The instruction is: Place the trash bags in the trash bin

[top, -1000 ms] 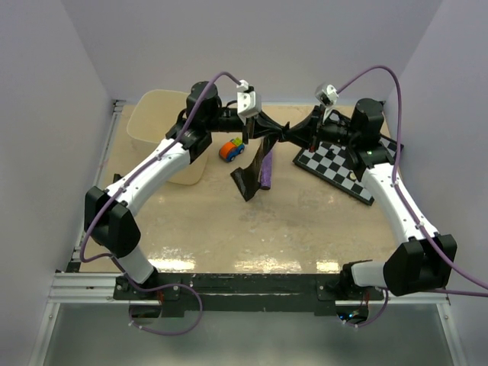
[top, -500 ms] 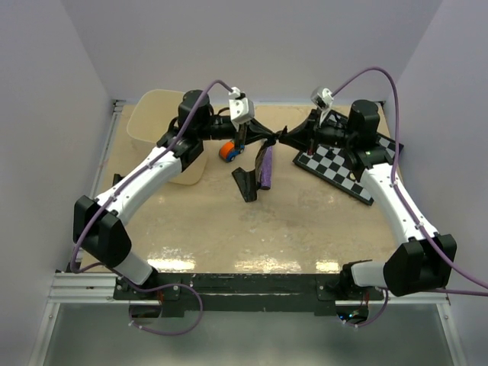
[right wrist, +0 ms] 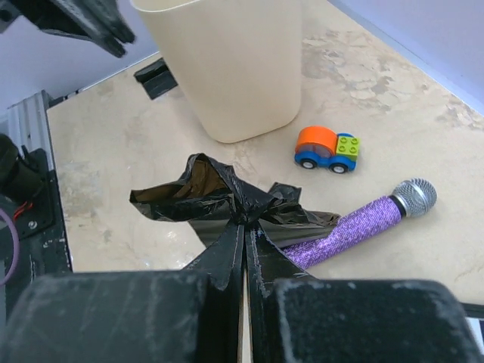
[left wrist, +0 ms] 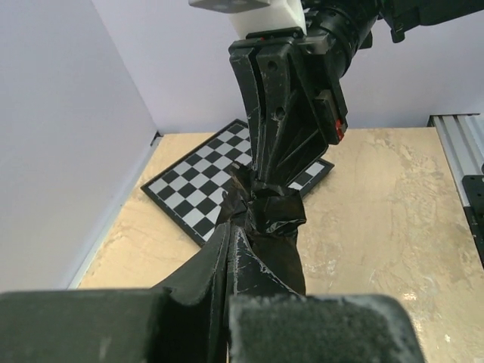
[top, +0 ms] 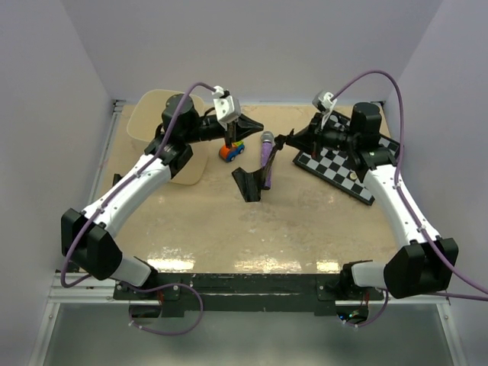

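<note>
Left jaws have pulled away, leaving trash bag point(right wrist: 189, 200) pinched between right jaws.

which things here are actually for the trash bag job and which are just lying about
For the job: thin dark brown-black plastic trash bag, pinched in the right gripper; cream-beige plastic trash bin.
Lying about: purple glittery microphone with a silver head; orange, blue and green toy car; black-and-white chequered board.
</note>
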Available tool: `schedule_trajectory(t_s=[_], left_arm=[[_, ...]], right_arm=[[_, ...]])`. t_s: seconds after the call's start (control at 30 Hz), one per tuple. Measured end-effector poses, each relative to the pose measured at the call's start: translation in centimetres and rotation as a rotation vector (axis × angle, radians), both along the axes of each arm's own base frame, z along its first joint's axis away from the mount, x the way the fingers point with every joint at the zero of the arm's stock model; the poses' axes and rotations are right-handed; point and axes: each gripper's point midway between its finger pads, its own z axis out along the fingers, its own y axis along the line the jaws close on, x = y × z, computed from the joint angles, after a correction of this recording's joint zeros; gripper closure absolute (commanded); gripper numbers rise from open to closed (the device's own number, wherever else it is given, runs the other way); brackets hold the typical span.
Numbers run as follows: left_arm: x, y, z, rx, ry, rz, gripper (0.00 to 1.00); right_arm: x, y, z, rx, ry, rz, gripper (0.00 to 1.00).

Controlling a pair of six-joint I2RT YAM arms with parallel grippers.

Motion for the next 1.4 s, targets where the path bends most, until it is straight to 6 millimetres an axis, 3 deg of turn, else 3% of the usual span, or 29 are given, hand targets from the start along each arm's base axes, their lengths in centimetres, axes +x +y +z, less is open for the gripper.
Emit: schedule_trajectory(t_s=[0.07,0.13,0.3,0.47,0.8,0.87,0.93,1.1,1.4], left_arm=[[-0.3,-0.1,-0.1,0.003,-0.001,-0.015,0.68],[-0.6,-0.2,-0.3,0.009,-0.001,-0.035,0.54],[-1.3,-0.8,-1.1,0.044,0.017,-0.122,0.48],[-2.0,-1.6,-1.7,0.099,0.041,-0.228,0.48],[-3.3,-1.8,-3.7,0.176,0.086,-0.301,0.52],[-3.2,-2.1,-3.7,0.173,0.084,-0.304,0.59],[-3.0,-2.3,-3.6,0.165,0.084,-0.303,0.75],[-2.5,-2.9,-3.9,0.152,0.106,-0.305,1.00],[-1.8,-3.0,-4.4,0.163,0.108,-0.280,1.00]], right_arm=[[-0.6,0.2,0.3,-0.002,-0.025,0.033,1.00],[-1.3,0.7,0.6,-0.019,-0.069,0.075,1.00],[-3.0,2.3,1.1,-0.072,-0.166,0.173,1.00],[-3.0,2.5,1.8,-0.096,-0.230,0.191,1.00],[-2.7,2.5,1.9,-0.110,-0.255,0.185,1.00],[-2.8,2.7,1.9,-0.111,-0.260,0.191,1.00],[-2.9,2.9,2.1,-0.111,-0.264,0.196,1.00],[-3.1,3.1,2.2,-0.112,-0.275,0.204,1.00],[-2.6,2.7,1.6,-0.144,-0.271,0.175,1.00]])
